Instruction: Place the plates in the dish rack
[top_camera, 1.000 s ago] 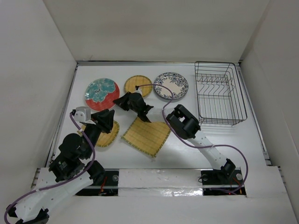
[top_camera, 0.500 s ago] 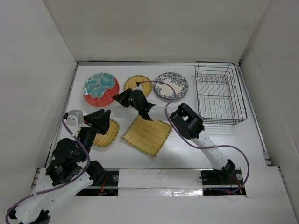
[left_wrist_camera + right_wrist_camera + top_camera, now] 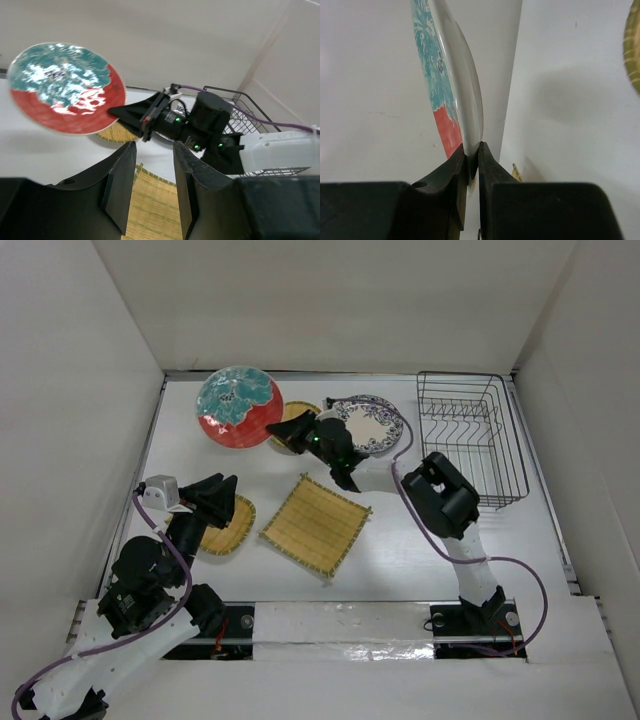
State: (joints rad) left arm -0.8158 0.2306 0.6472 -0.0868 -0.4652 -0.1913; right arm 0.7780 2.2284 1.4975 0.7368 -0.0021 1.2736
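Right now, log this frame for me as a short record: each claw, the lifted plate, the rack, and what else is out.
Teal plate: in the air, tilted, held by its rim
Right claw: shut on the teal plate
Left claw: open, holding nothing, above a bamboo disc
Dish rack: no plates in it
On table: floral plate, square mat

Robot lab test cell: bare white table (image 3: 400, 560) boxed in by plain white walls (image 3: 340, 300), two robot arms (image 3: 445, 505) bolted at its near edge.

Right pincer (image 3: 119, 111) clamping teal-and-red plate (image 3: 62, 87) aloft, left pincer (image 3: 154, 150) parted, empty
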